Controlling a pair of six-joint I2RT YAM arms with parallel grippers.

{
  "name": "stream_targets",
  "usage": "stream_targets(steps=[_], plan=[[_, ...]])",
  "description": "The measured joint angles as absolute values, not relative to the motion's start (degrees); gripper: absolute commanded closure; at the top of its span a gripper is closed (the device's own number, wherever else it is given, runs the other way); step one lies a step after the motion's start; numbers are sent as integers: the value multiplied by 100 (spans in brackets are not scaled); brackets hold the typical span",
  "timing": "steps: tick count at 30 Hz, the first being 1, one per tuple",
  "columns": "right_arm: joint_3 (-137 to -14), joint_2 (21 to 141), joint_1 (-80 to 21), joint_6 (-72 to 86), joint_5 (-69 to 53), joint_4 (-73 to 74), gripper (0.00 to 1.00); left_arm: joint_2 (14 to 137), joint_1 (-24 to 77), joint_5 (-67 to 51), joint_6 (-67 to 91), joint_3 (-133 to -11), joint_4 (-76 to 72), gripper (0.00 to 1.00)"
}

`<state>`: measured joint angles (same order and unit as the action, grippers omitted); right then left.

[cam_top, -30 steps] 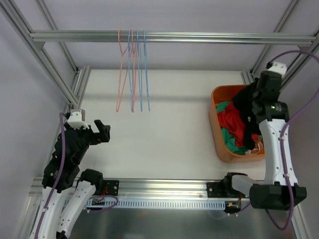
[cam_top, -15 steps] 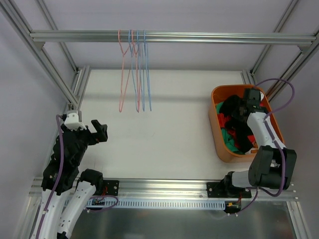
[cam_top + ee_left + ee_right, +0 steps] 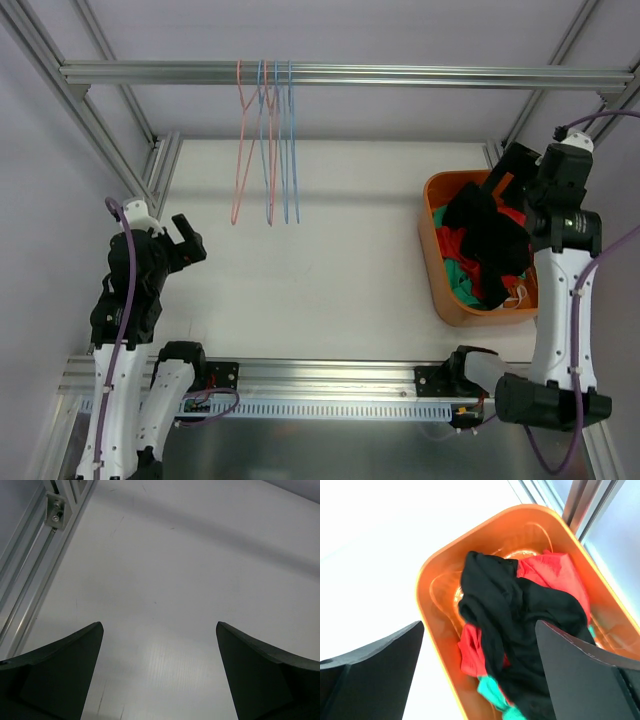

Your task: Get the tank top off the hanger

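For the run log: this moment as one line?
hangers: bare on rail | black tank top: in orange bin | right fingers: open above bin, empty | left fingers: open, empty

Orange bin at right holds a black tank top over red cloth and green cloth; pink and blue hangers left of centre; white table.

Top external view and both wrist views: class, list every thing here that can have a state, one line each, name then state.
Hangers: hung on the rail, bare.
Orange bin: upright, holding clothes.
Black tank top: crumpled atop the pile in the bin, not gripped.
Left gripper: open, empty.
Right gripper: open, empty, above the bin.
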<state>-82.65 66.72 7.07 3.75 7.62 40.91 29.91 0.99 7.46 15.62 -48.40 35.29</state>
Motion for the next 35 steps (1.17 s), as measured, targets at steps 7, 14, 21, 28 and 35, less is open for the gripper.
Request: stream_targets(steps=[7, 14, 21, 28, 35], plan=[[-8484, 5245, 84, -530, 233, 5094, 0, 3625, 102, 690, 1535, -5972, 4060, 1], [-8501, 3760, -421, -1024, 248, 6189, 1, 3138, 104, 427, 1264, -6615, 4606, 2], [-8254, 2974, -915, -1122, 322, 6936, 1, 2477, 228, 242, 1122, -6595, 5190, 1], [-8014, 2823, -1216, -1125, 687, 7269, 1, 1621, 268, 202, 1103, -6333, 5437, 1], [-7874, 2805, -1271, -1131, 945, 7279, 1, 1525, 268, 198, 1103, -6200, 5502, 1]])
